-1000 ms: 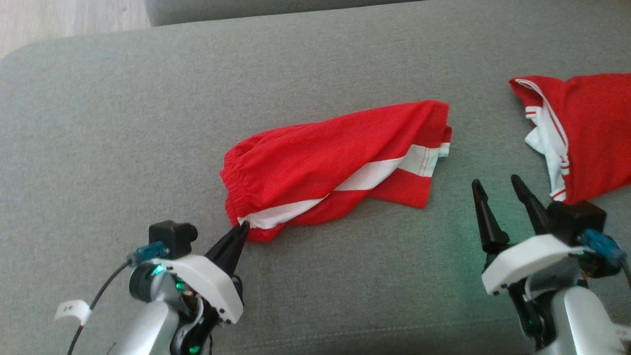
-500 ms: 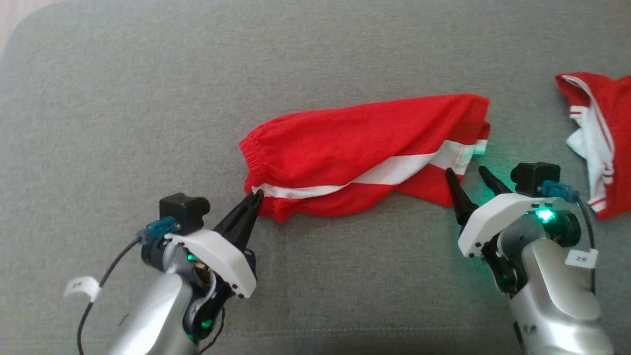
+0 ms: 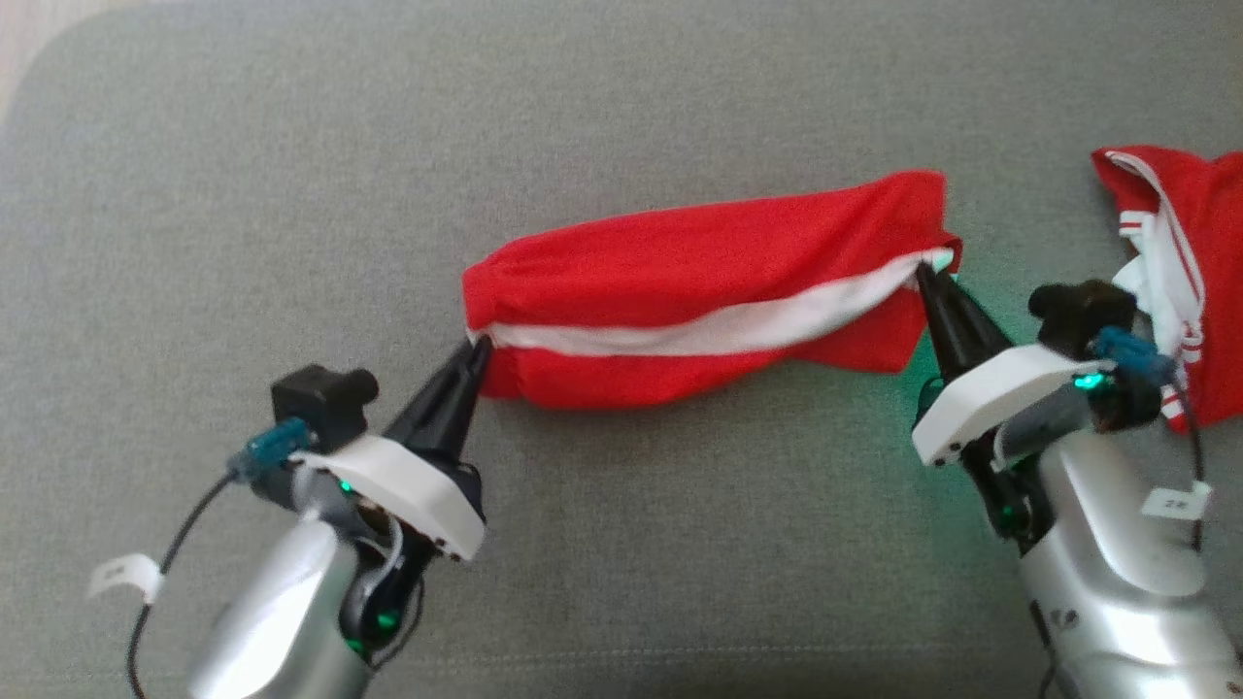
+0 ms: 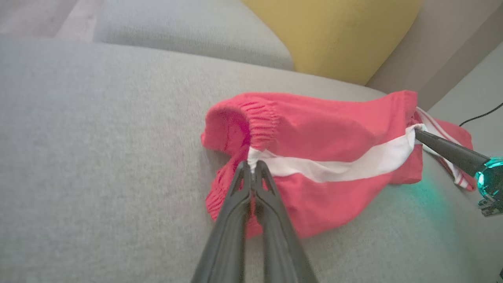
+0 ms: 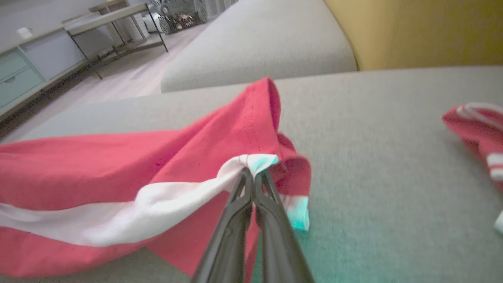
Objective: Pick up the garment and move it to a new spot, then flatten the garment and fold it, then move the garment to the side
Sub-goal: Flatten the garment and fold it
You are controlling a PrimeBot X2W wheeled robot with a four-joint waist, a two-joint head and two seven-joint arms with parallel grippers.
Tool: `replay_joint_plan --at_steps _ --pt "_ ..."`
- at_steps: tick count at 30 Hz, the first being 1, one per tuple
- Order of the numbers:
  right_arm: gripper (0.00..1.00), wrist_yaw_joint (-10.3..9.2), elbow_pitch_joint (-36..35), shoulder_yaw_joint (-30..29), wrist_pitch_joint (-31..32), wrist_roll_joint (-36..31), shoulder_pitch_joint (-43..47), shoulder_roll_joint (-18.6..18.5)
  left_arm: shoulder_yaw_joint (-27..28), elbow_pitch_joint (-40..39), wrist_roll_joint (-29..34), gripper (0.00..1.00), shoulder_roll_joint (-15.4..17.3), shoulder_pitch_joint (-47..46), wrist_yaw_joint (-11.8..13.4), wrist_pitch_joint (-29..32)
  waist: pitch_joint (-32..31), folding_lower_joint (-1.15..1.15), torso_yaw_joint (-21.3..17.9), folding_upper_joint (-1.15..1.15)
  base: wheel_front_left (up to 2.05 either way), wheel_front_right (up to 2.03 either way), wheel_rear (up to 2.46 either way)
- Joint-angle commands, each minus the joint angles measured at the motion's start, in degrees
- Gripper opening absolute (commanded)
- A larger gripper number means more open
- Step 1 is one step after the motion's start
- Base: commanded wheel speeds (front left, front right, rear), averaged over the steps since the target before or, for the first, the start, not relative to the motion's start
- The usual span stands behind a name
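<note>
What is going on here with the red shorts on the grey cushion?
A two-armed robot is handling the red shorts. Its left claw is shut on the waistband end and its right claw on the hem end, both at the white stripe. The shorts lie stretched between them on the grey cushion, not yet folded. Another red garment lies nearby.

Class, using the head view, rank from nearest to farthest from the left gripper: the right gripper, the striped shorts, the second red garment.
1. The striped shorts: left end clamped in the left gripper.
2. The right gripper: at the shorts' right end.
3. The second red garment: far right edge.
</note>
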Motion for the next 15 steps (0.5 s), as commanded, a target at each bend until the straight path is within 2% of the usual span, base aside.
replay_joint_plan --at_steps 1,13,14,15 --pt "0.0 -0.04 -3.74 1.01 -0.96 0.19 -0.97 -0.82 2.55 -3.06 1.01 0.0 2.08 -3.31 0.67 -0.63 -0.98 0.0 -0.44 0.0 0.0 0.0 0.0" --pt "0.0 -0.04 -27.82 -4.54 1.8 -2.75 0.3 -2.81 6.6 -18.63 2.23 0.0 7.33 -6.7 4.94 3.45 -7.76 0.0 -1.44 0.0 0.0 0.0 0.0" --pt "0.0 -0.04 -27.82 -4.54 1.8 -2.75 0.3 -2.81 6.6 -18.63 2.23 0.0 7.33 -6.7 4.94 3.45 -7.76 0.0 -1.44 0.0 0.0 0.0 0.0" --pt "0.0 -0.04 -32.45 -5.82 2.98 -3.58 0.59 -2.69 7.15 -21.21 2.19 0.0 7.79 -7.88 5.4 4.44 -8.67 0.0 -1.49 0.0 0.0 0.0 0.0"
